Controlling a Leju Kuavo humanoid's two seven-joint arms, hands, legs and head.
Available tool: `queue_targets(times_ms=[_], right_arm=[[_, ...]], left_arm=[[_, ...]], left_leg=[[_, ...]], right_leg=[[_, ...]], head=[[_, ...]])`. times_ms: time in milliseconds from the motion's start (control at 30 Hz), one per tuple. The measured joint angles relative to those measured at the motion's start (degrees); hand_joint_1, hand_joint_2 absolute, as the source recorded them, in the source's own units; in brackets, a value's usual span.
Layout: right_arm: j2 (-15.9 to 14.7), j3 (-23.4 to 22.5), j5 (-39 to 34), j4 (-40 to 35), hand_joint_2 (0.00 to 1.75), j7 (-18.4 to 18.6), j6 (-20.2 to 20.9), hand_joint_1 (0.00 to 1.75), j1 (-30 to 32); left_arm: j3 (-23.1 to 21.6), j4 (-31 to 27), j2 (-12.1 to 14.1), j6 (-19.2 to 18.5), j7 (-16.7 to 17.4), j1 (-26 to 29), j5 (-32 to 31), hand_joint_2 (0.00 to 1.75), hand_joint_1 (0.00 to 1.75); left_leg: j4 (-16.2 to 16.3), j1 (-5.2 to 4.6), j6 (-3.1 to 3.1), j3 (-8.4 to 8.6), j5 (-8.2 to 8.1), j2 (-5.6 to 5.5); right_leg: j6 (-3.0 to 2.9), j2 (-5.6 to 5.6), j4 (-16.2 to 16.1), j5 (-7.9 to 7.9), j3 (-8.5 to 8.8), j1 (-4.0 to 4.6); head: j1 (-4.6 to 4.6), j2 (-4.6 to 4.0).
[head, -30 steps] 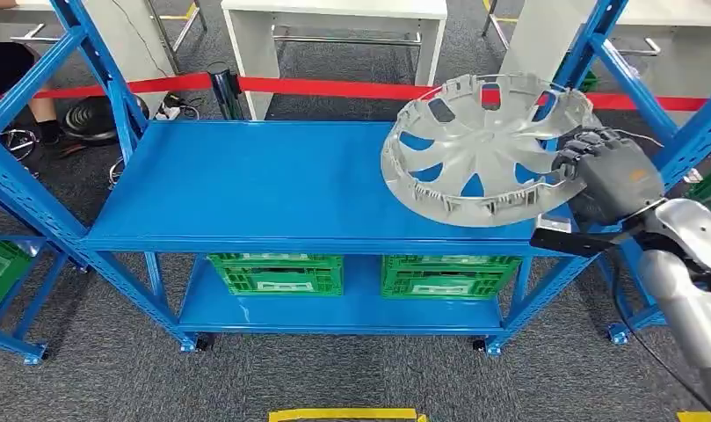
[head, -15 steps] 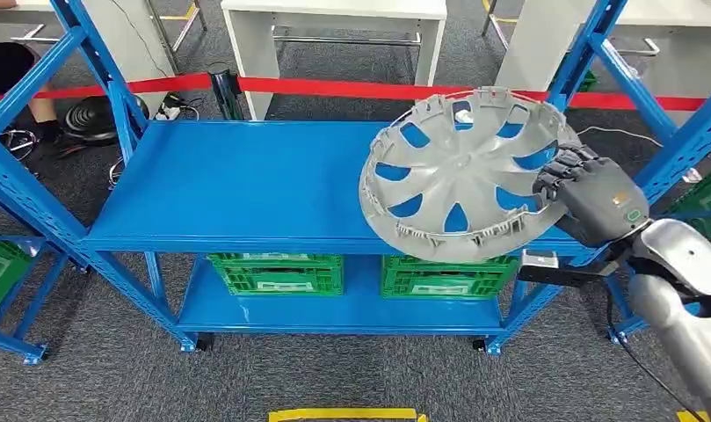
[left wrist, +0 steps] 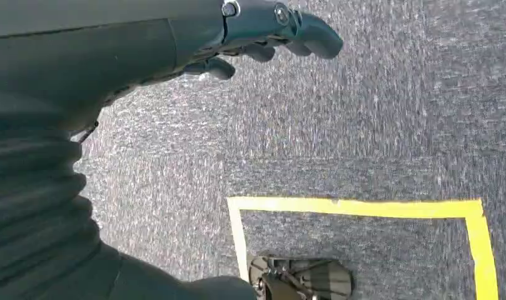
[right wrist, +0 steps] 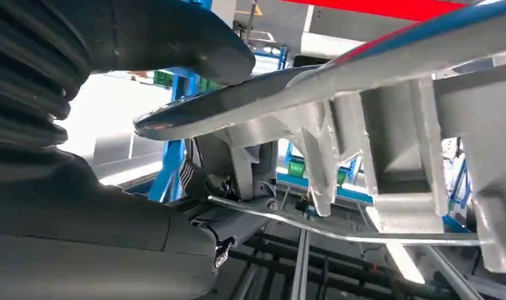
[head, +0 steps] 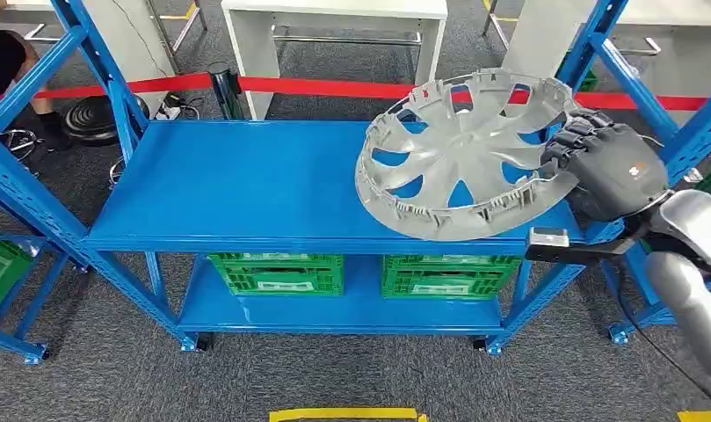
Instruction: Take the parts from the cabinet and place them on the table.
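Note:
A silver wheel cover (head: 466, 154) with curved spokes hangs tilted above the right end of the blue cabinet shelf (head: 246, 189), hollow side up. My right hand (head: 602, 167) grips its right rim, and the right wrist view shows the thumb (right wrist: 194, 47) pressed on the rim of the cover (right wrist: 375, 119) from close up. My left hand (left wrist: 250, 31) hangs over the grey carpet with its fingers apart and nothing in it.
Blue uprights (head: 685, 132) flank the shelf on both sides. Two stacks of green crates (head: 277, 272) sit on the lower shelf. Red barrier tape (head: 334, 88) and white tables (head: 334, 18) lie behind the cabinet. Yellow floor tape (left wrist: 363, 206) marks the carpet.
The wheel cover has risen and tipped a little to the right with my right hand since half a second ago, after first swinging left and toward me.

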Motion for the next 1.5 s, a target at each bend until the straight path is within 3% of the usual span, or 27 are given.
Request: queue_targets(times_ms=[133, 200, 267, 333, 367, 400, 467, 533, 567, 600, 633, 700, 733, 767, 867, 900, 967, 1033, 1067, 1100, 1167, 1233, 1300, 1367, 1400, 1433, 1500], right_arm=[[-0.4, -0.2, -0.2, -1.2, 1.75, 0.5, -1.0, 1.75, 1.2], [-0.8, -0.8, -0.4, -2.1, 1.75, 0.6, -1.2, 1.75, 2.1], [-0.9, -1.4, -0.5, -2.3, 1.75, 0.6, -1.3, 1.75, 2.6], [-0.9, -1.5, -0.5, -2.4, 1.75, 0.6, -1.6, 1.75, 3.0], [-0.9, -1.5, -0.4, -2.4, 1.75, 0.6, -1.7, 1.75, 3.4], [-0.8, -1.5, -0.2, -2.5, 1.75, 0.6, -1.8, 1.75, 3.8], [-0.7, -1.5, 0.0, -2.5, 1.75, 0.6, -1.9, 1.75, 4.3], [-0.7, -1.5, 0.1, -2.7, 1.75, 0.6, -1.9, 1.75, 4.3], [-0.7, -1.5, 0.1, -2.8, 1.75, 0.6, -1.9, 1.75, 4.3], [-0.7, -1.7, 0.1, -2.9, 1.75, 0.7, -2.0, 1.75, 4.5], [-0.7, -1.7, 0.1, -3.0, 1.75, 0.6, -2.1, 1.75, 4.5], [-0.6, -1.7, 0.1, -3.0, 1.75, 0.6, -2.2, 1.75, 4.6], [-0.6, -1.7, 0.2, -3.1, 1.75, 0.6, -2.3, 1.75, 4.6], [-0.5, -1.7, 0.4, -3.1, 1.75, 0.6, -2.5, 1.75, 4.7], [-0.1, -1.7, 0.8, -3.1, 1.75, 0.6, -3.0, 1.75, 4.7], [0.0, -1.7, 0.9, -3.1, 1.75, 0.5, -3.0, 1.75, 4.8], [0.3, -1.7, 1.2, -3.1, 1.75, 0.4, -3.1, 1.75, 5.1], [0.5, -1.7, 1.3, -3.1, 1.75, 0.2, -3.4, 1.75, 5.2], [0.5, -1.8, 1.3, -3.1, 1.75, 0.0, -3.6, 1.75, 5.2], [0.7, -2.0, 1.3, -3.1, 1.75, -0.5, -3.8, 1.75, 5.2], [1.1, -2.0, 0.8, -3.1, 1.75, -1.4, -3.8, 1.75, 5.0], [1.5, -2.0, 0.1, -3.1, 1.75, -2.2, -3.7, 1.75, 5.0], [1.8, -2.0, -0.1, -3.1, 1.75, -2.5, -3.6, 1.75, 4.8], [2.2, -1.9, -0.2, -3.1, 1.75, -2.5, -3.6, 1.75, 4.7], [2.5, -1.7, -0.2, -3.0, 1.75, -2.5, -3.6, 1.75, 4.7], [2.8, -1.5, -0.1, -2.9, 1.75, -2.6, -3.6, 1.75, 4.6], [3.3, -1.0, 0.2, -2.6, 1.75, -2.8, -3.6, 1.75, 3.9]], left_arm=[[0.3, 0.0, 0.0, 0.3, 0.0, 0.1, 0.2, 1.75, 0.0], [0.3, 0.0, -0.1, 0.4, -0.1, 0.0, 0.3, 1.75, 0.0], [0.3, 0.0, -0.2, 0.5, -0.1, 0.0, 0.6, 1.75, 0.0], [0.3, 0.0, -0.2, 0.5, -0.1, 0.0, 0.6, 1.75, 0.0], [0.3, 0.0, -0.3, 0.5, -0.2, 0.1, 0.6, 1.75, 0.0], [0.3, 0.0, -0.3, 0.5, -0.2, 0.1, 0.6, 1.75, 0.0], [0.4, 0.0, -0.4, 0.5, -0.2, 0.1, 0.6, 1.75, 0.0], [0.4, 0.0, -0.5, 0.5, -0.3, 0.0, 0.6, 1.75, 0.0], [0.4, 0.0, -0.4, 0.5, -0.3, 0.0, 0.6, 1.75, 0.0], [0.4, 0.0, -0.5, 0.5, -0.4, 0.0, 0.6, 1.75, 0.0], [0.4, 0.0, -0.5, 0.5, -0.4, 0.0, 0.7, 1.75, 0.0], [0.4, 0.0, -0.5, 0.5, -0.4, 0.0, 0.7, 1.75, 0.0], [0.4, 0.0, -0.5, 0.5, -0.4, 0.1, 0.7, 1.75, 0.0], [0.5, 0.0, -0.5, 0.5, -0.4, 0.1, 0.7, 1.75, 0.0], [0.9, 0.0, -0.5, 0.6, -0.5, 0.0, 0.7, 1.75, 0.0], [0.9, 0.0, -0.5, 0.6, -0.5, 0.0, 0.7, 1.75, 0.0], [0.9, 0.0, -0.5, 0.7, -0.5, 0.0, 0.7, 1.75, 0.0], [0.9, 0.0, -0.5, 0.7, -0.5, -0.1, 0.7, 1.75, 0.0], [0.9, 0.0, -0.5, 0.7, -0.5, -0.3, 0.7, 1.75, 0.0], [0.9, 0.0, -0.5, 0.7, -0.5, -0.4, 0.7, 1.75, 0.0], [0.9, 0.0, -0.5, 0.7, -0.5, -0.4, 0.7, 1.75, 0.0], [1.0, 0.0, -0.5, 0.7, -0.5, -0.3, 0.6, 1.75, 0.0], [1.0, -0.1, -0.5, 0.7, -0.6, -0.5, 0.5, 1.75, 0.0], [1.0, -0.1, -0.5, 0.4, -0.5, -0.6, 0.1, 1.75, 0.0], [1.0, -0.1, -0.5, 0.3, -0.4, -0.5, 0.1, 1.75, 0.0], [1.0, -0.1, -0.5, 0.3, -0.3, -0.5, 0.0, 1.75, 0.0], [1.0, -0.1, -0.5, 0.2, -0.1, -0.6, -0.1, 1.75, 0.0]], left_leg=[[0.2, -0.3, 0.51, -0.17, 0.14, -0.03], [-0.5, -0.15, 1.14, -0.09, 1.13, 0.02], [-1.1, 0.19, 1.77, -0.03, 2.04, 0.29], [-0.8, 0.13, 1.9, -0.84, 2.44, 0.47], [-0.6, 0.08, 1.84, -1.25, 2.55, 0.49], [-0.4, 0.09, 1.79, -1.65, 2.65, 0.48], [0.3, 0.28, 1.57, -2.44, 2.79, 0.46], [1.2, 0.42, 1.18, -3.32, 2.87, 0.4], [1.5, 0.21, 0.73, -3.89, 3.03, 0.26], [1.5, 0.1, 0.34, -3.91, 3.14, 0.17], [1.7, 0.05, -0.03, -4.05, 3.37, 0.09], [1.4, 0.0, -0.95, -4.4, 3.96, 0.02], [1.9, 0.18, -1.28, -4.67, 3.4, 0.01], [3.5, 0.19, -1.54, -5.44, 1.13, 0.11], [15.5, 0.47, -2.2, -9.14, -6.93, 0.12], [18.1, 0.49, -2.25, -9.52, -7.56, 0.12], [15.7, 0.49, -2.02, -6.72, -4.82, 0.11], [6.3, 0.42, -1.27, -0.13, -1.6, 0.09], [1.2, 0.28, -0.85, 3.21, -2.99, 0.06], [0.1, -0.07, -0.83, 4.1, -2.79, 0.09], [-0.2, -0.34, -0.25, 3.05, -2.27, -0.01], [-1.2, -0.03, 0.98, 2.62, -0.71, 0.12], [-1.3, -0.02, 1.65, 1.6, 0.5, 0.29], [-1.1, -0.1, 1.72, 0.12, 1.61, 0.33], [-0.9, -0.12, 1.72, -0.74, 2.1, 0.37], [-0.6, -0.11, 1.65, -1.6, 2.5, 0.38], [0.1, -0.04, 1.45, -3.04, 3.06, 0.42]], right_leg=[[0.44, -0.04, -0.1, 0.31, 0.03, -0.29], [1.14, 0.02, -0.5, 0.89, 0.02, -0.36], [1.11, -0.07, 2.3, -2.59, -1.11, -0.43], [1.34, -0.04, 11.8, -8.0, -4.63, -0.37], [1.42, -0.04, 16.3, -9.62, -6.15, -0.36], [1.43, -0.05, 18.2, -9.82, -6.47, -0.36], [1.4, -0.09, 13.7, -7.21, -3.27, -0.45], [1.48, -0.26, 2.7, -4.24, 3.34, -0.63], [1.04, -0.16, 2.1, -5.22, 3.74, -0.21], [0.32, 0.16, 2.6, -3.94, 2.96, -0.01], [-0.06, 0.09, 1.7, -4.55, 3.01, -0.04], [-1.0, 0.04, 1.8, -3.94, 2.51, -0.22], [-1.54, -0.27, 1.5, -3.44, 2.22, -0.43], [-1.95, -0.27, 1.5, -3.05, 1.89, -0.4], [-2.39, -0.28, 1.5, -1.75, 0.13, -0.23], [-2.39, -0.27, 1.5, -1.23, -0.57, -0.18], [-2.26, -0.27, 1.5, -0.28, -1.7, -0.06], [-1.97, -0.23, 1.5, 0.67, -2.68, 0.06], [-1.74, -0.27, 1.6, 1.08, -2.88, 0.06], [-1.28, -0.3, 1.4, 1.62, -3.0, 0.08], [-0.47, -0.35, 1.0, 2.72, -2.94, -0.12], [0.3, -0.31, 0.5, 3.23, -3.2, -0.41], [0.62, -0.27, 4.4, -2.17, -4.74, -0.35], [1.04, -0.25, 13.0, -7.85, -7.07, -0.32], [1.15, -0.25, 16.7, -8.83, -7.79, -0.24], [1.16, -0.25, 17.8, -8.22, -7.32, -0.22], [1.1, -0.29, 12.3, -5.0, -2.49, -0.28]], head=[[0.0, 0.0], [-0.02, 0.0], [0.11, 0.0], [0.09, 0.0], [0.09, 0.0], [0.09, 0.0], [0.09, 0.0], [0.11, 0.0], [0.09, 0.0], [0.11, 0.0], [0.04, 0.0], [0.02, 0.0], [0.11, 0.0], [-0.09, 0.0], [-0.09, 0.0], [-0.09, 0.0], [-0.09, 0.0], [-0.07, 0.0], [-0.07, 0.0], [0.09, 0.0], [-0.31, 0.0], [-0.35, 0.0], [-0.11, 0.0], [-0.11, 0.0], [-0.11, 0.0], [-0.09, 0.0], [-0.09, 0.0]])
